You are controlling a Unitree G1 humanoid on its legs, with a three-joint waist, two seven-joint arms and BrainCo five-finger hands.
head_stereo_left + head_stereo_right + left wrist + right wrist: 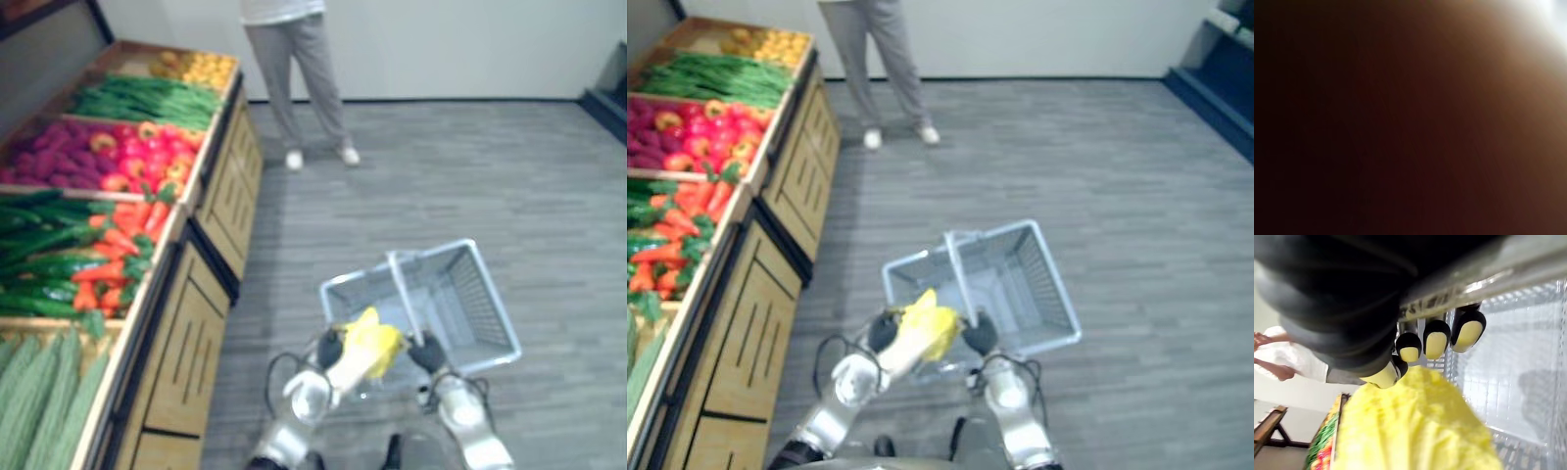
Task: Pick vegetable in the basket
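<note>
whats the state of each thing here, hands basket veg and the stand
left hand: shut on the yellow vegetable
right hand: shut on the basket handle
yellow vegetable: held over the basket's near rim, not in yet
basket: handle up, nothing inside
stand: bins full of produce

Left robot hand [330,349] partly behind yellow vegetable [372,341]

A shop: a greengrocer's produce aisle. Left of the left robot hand [330,346], a long wooden display stand [186,352] with slanted bins of dark green cucumbers [39,235], orange carrots [118,245], red and magenta produce [147,157], green beans [147,98]. On the right robot hand [428,351], a grey plastic shopping basket [470,294]. Beyond, a person [304,69] standing on grey plank floor [470,166].
</note>
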